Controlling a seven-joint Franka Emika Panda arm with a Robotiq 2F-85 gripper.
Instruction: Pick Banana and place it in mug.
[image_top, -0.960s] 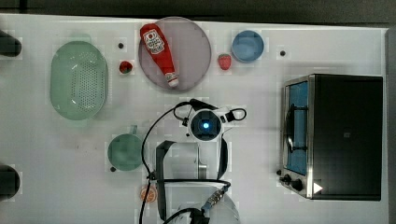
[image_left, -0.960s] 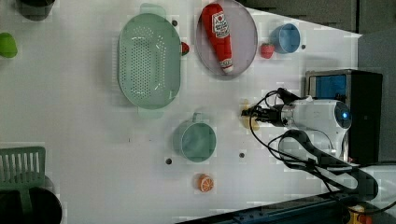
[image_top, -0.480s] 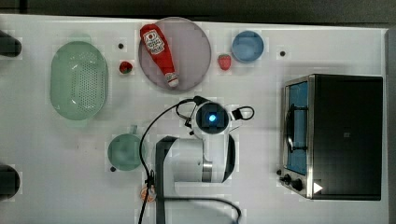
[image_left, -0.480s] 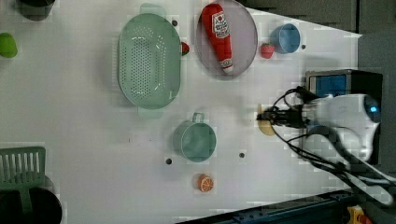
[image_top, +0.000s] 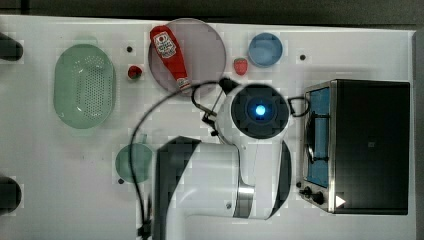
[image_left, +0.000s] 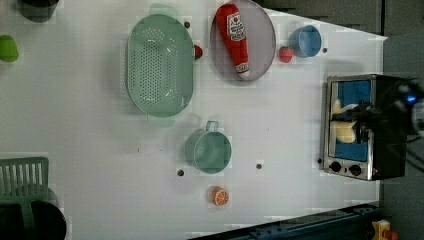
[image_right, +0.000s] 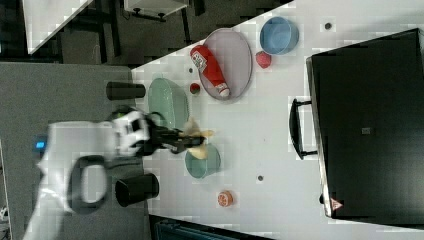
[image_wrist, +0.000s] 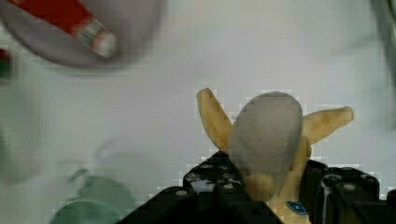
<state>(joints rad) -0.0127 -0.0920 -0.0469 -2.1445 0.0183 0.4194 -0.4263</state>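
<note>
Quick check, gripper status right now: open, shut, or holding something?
Gripper: shut on the banana, a peeled one with its skin flaps spread, carried above the table and not yet in the mug.

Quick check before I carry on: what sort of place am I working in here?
It looks like a mock kitchen on a white lab tabletop, not a real one. A toaster oven stands at the left view's right, with a green colander, a ketchup bottle on a plate, and toy-like fruit such as a strawberry.

A white table (image_top: 350, 50) stands over dark grey floor (image_right: 60, 85).
</note>
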